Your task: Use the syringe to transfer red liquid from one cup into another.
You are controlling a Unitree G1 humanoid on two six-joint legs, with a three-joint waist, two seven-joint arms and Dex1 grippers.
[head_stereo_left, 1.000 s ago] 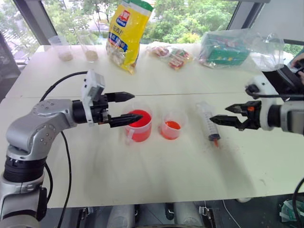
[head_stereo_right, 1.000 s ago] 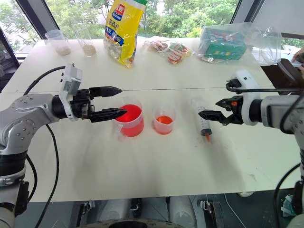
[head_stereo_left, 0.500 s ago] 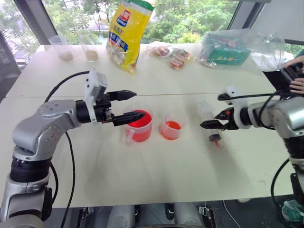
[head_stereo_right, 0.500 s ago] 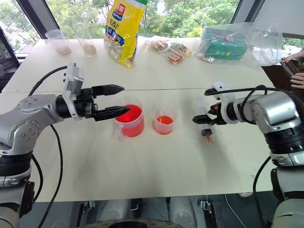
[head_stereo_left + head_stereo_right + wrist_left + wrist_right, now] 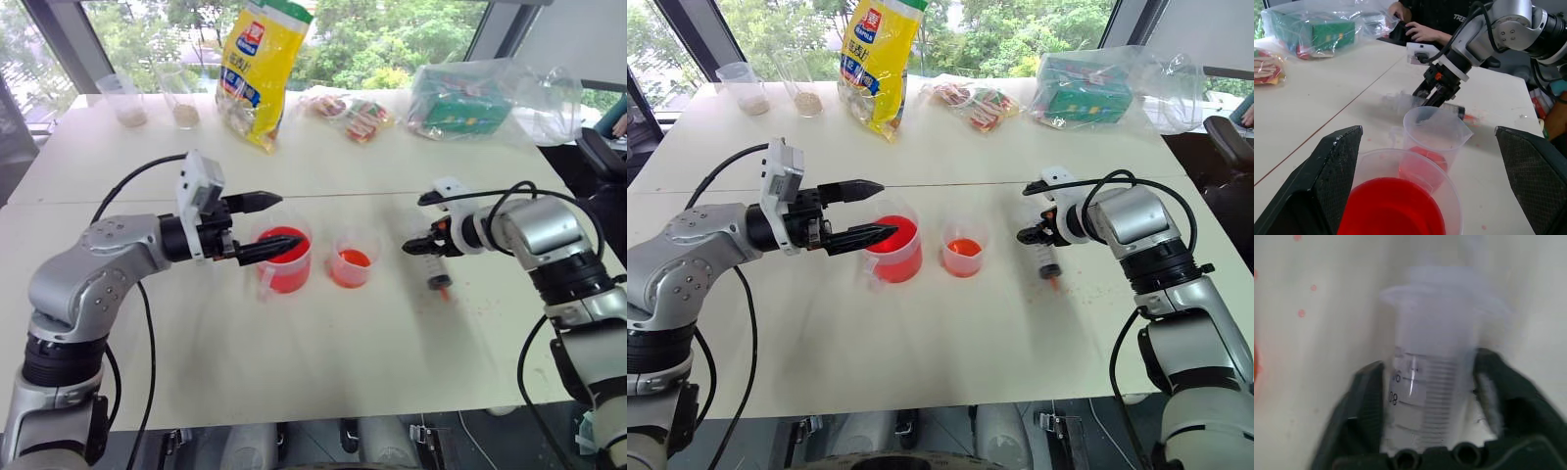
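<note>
Syringe point(image 5: 1048, 257): light, stiff, slippery; you grip mid-barrel, at 3 o'clock of cups.
Right gripper point(image 5: 1432, 396): clamping barrel.
Left gripper point(image 5: 263, 227): wide, empty.

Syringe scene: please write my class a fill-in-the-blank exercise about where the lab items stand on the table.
1. The right gripper has its jaws around the barrel of the clear plastic ____.
2. The syringe lies on the white ____.
3. The small cup stands between the syringe and the larger ____ cup.
4. The left gripper has its jaws ____.

Missing words: syringe; table; handled; open
</note>
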